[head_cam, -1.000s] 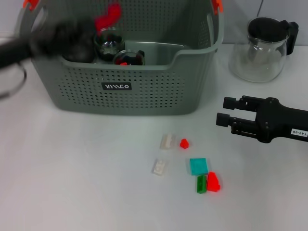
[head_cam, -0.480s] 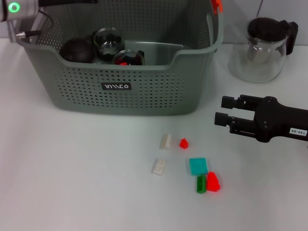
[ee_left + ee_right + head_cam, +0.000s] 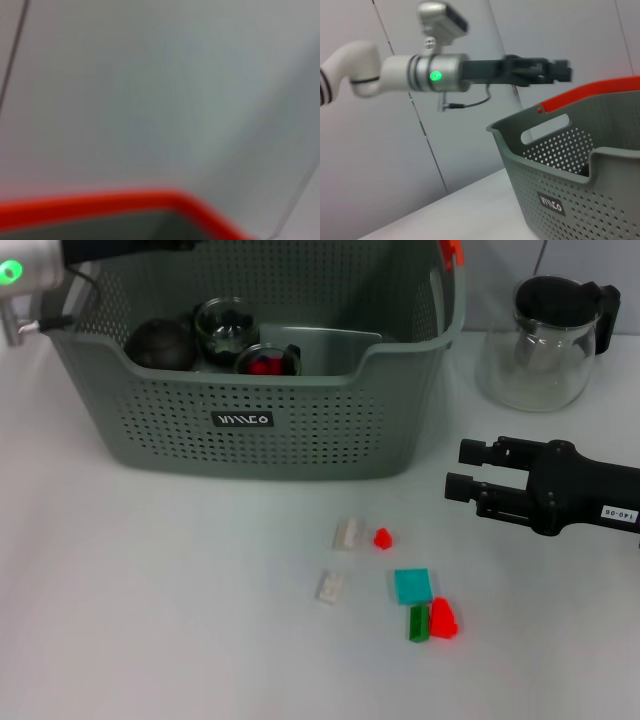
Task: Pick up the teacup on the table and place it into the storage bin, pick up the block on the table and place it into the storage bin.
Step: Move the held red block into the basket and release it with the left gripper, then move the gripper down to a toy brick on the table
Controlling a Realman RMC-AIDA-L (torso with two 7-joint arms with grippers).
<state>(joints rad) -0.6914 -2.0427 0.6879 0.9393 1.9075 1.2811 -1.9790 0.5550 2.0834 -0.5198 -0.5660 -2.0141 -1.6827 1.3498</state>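
Observation:
The grey-green perforated storage bin [image 3: 300, 440] stands at the back centre of the table. Inside it are a dark round vessel [image 3: 160, 343], one glass teacup [image 3: 225, 325] and a second glass teacup [image 3: 265, 360] with a red piece in it. Loose blocks lie in front of the bin: two white blocks [image 3: 348, 533] [image 3: 331, 586], a small red block [image 3: 382, 537], a teal block [image 3: 412, 585], a green block [image 3: 418, 622] and a larger red block [image 3: 443, 617]. My right gripper [image 3: 462, 470] hovers open and empty, right of the blocks. My left gripper [image 3: 555, 72] is raised over the bin's far left rim.
A glass jug with a black lid [image 3: 548, 335] stands at the back right, behind my right arm. The left wrist view shows only the bin's red handle [image 3: 100, 200] against a grey wall. Bare white table lies left of the blocks.
My left arm has pulled back from over the bin's inside to its far left corner. A red shape that moved with it is gone from above the bin. The right gripper barely shifted.

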